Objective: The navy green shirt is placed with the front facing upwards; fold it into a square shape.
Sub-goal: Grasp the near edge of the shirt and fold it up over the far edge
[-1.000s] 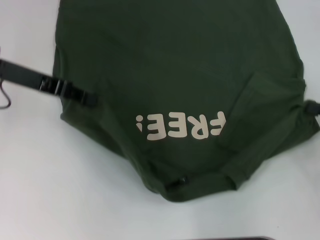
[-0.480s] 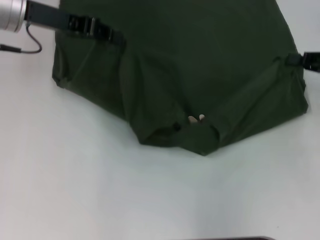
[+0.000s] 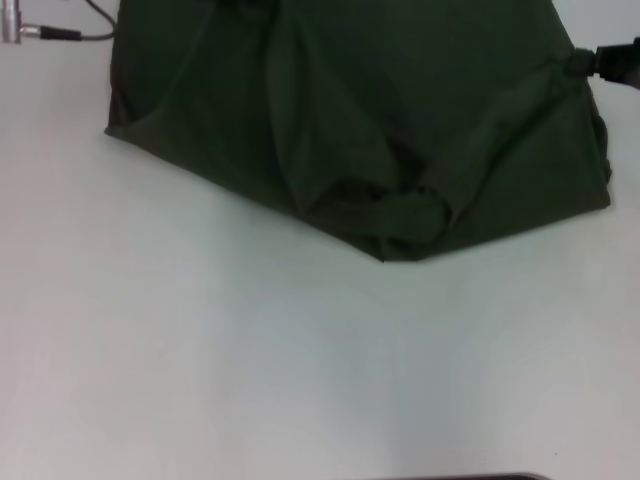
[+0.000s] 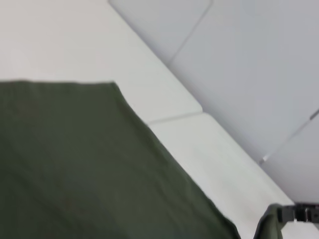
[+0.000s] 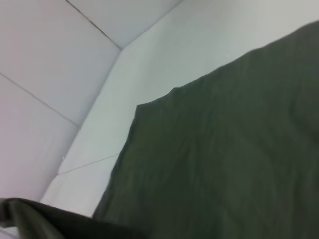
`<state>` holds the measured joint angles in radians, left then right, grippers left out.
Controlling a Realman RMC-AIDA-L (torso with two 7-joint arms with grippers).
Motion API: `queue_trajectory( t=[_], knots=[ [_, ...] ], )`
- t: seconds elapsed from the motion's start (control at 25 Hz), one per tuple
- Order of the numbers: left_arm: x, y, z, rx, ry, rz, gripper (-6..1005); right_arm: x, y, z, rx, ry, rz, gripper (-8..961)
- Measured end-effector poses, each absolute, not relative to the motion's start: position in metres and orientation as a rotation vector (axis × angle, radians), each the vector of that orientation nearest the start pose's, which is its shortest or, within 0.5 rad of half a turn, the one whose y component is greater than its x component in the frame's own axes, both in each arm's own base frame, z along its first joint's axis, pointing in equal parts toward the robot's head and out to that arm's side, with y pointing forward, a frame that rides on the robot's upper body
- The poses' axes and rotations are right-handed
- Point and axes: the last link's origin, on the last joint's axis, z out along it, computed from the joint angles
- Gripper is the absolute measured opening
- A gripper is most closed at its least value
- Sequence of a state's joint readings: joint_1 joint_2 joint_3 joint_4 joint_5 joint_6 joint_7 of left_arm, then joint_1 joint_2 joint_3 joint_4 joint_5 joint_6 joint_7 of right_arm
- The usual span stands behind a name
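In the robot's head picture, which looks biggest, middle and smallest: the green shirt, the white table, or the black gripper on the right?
1. White table: bare part fills most of the picture.
2. Navy green shirt: about half as big, so the top two aren't close.
3. Right gripper: only a tiny bit shows at the edge, pinching the shirt.

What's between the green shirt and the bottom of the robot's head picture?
Only bare white table lies below the navy green shirt, as the head view shows.

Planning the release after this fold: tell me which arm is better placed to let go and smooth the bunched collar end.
Right, probably. The right claw pinches the shirt edge and sits nearer the bunched collar. The left claw is mostly out of the head view; its cable and a bit of its silver body show.
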<state>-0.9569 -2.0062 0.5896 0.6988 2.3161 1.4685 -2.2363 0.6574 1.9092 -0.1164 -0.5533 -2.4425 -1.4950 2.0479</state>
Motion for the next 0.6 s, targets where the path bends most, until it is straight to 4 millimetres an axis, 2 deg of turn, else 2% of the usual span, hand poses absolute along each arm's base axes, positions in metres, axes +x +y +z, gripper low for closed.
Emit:
queue_trajectory(
  t=[0.36, 0.6],
  knots=[
    [-0.151, 0.454, 0.032, -2.495, -1.26, -0.566, 35, 0.308, 0.4, 0.089, -2.099, 1.506, 0.627, 74],
    [-0.158, 0.462, 0.029, -2.42, -1.276, -0.573, 34, 0.306, 0.41, 0.092, -2.076, 1.478, 0.584, 74]
  ],
)
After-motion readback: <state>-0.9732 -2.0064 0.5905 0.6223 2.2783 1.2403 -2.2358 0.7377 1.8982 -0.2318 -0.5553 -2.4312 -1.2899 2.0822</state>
